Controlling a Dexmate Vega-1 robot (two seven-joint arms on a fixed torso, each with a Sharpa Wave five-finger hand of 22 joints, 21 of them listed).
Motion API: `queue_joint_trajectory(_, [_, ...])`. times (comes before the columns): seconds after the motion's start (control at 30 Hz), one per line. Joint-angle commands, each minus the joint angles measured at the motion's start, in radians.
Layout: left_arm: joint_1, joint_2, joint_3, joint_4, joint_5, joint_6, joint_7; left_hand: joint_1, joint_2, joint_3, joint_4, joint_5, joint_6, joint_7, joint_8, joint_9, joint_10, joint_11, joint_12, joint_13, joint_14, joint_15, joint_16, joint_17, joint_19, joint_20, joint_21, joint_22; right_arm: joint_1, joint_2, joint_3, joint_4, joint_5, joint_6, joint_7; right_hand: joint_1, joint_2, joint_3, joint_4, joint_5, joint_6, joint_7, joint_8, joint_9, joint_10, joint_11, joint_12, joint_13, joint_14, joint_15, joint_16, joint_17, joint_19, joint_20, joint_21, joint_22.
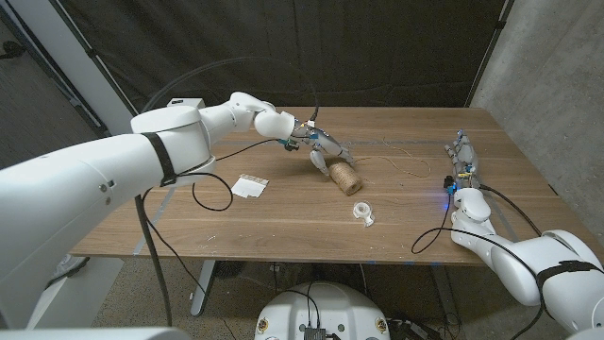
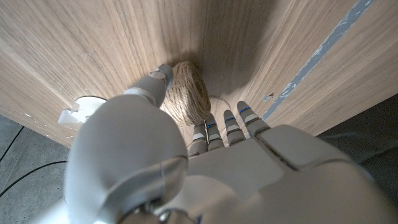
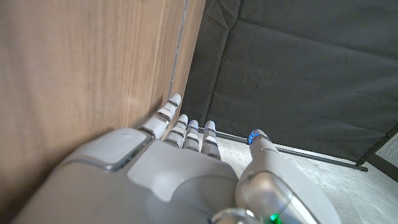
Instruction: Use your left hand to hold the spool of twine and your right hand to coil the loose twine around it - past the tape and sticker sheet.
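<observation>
I have the left hand point(image 1: 319, 148) at the spool point(image 1: 345, 176) near table point(image 1: 283, 222) centre, thumb and fingers point(image 2: 214, 132) on opposite sides of it, so it grips the spool. Loose twine point(image 1: 401, 162) trails toward the right hand point(image 1: 461, 159), which waits near the right edge w/ fingers straight, holding nothing. Tape point(image 1: 363, 212) lies just in front of the spool, sticker sheet point(image 1: 251, 185) further left.

No legible text, labels, brands or numbers on anything.

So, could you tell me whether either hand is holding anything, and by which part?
The left hand touches one end of the tan twine spool; a closed hold cannot be told. The right hand holds nothing.
</observation>
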Motion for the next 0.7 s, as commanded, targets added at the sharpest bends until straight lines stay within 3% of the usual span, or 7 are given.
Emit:
queue_joint_trajectory(0.03, [0.006, 0.001, 0.016, -0.009, 0.022, -0.012, 0.067, 0.015, 0.001, 0.007, 0.001, 0.004, 0.019, -0.002, 0.010, 0.004, 0.011, -0.002, 0.012, 0.008, 0.017, 0.003, 0.010, 0.007, 0.012, -0.001, 0.006, 0.003, 0.000, 0.002, 0.011, 0.016, 0.010, 0.000, 0.012, -0.008, -0.001, 0.004, 0.005, 0.001, -0.002, 0.003, 0.003, 0.005, -0.003, 0.003, 0.008, 0.003, -0.004, -0.001, 0.005, 0.003, 0.005, -0.004, 0.004, 0.004])
queue_joint_trajectory(0.7, [0.031, 0.052, -0.017, -0.073, 0.084, -0.030, 0.149, 0.041, 0.015, -0.013, -0.001, 0.003, 0.088, -0.013, 0.042, 0.017, 0.058, -0.004, 0.061, 0.033, 0.073, -0.004, 0.046, 0.033, 0.039, -0.001, 0.013, 0.005, -0.010, 0.011, 0.016, 0.015, 0.001, 0.020, -0.002, -0.011, -0.002, 0.005, 0.005, 0.001, -0.001, 0.003, 0.003, 0.005, -0.004, 0.002, 0.008, 0.003, -0.004, -0.002, 0.005, 0.003, 0.006, -0.003, 0.005, 0.004])
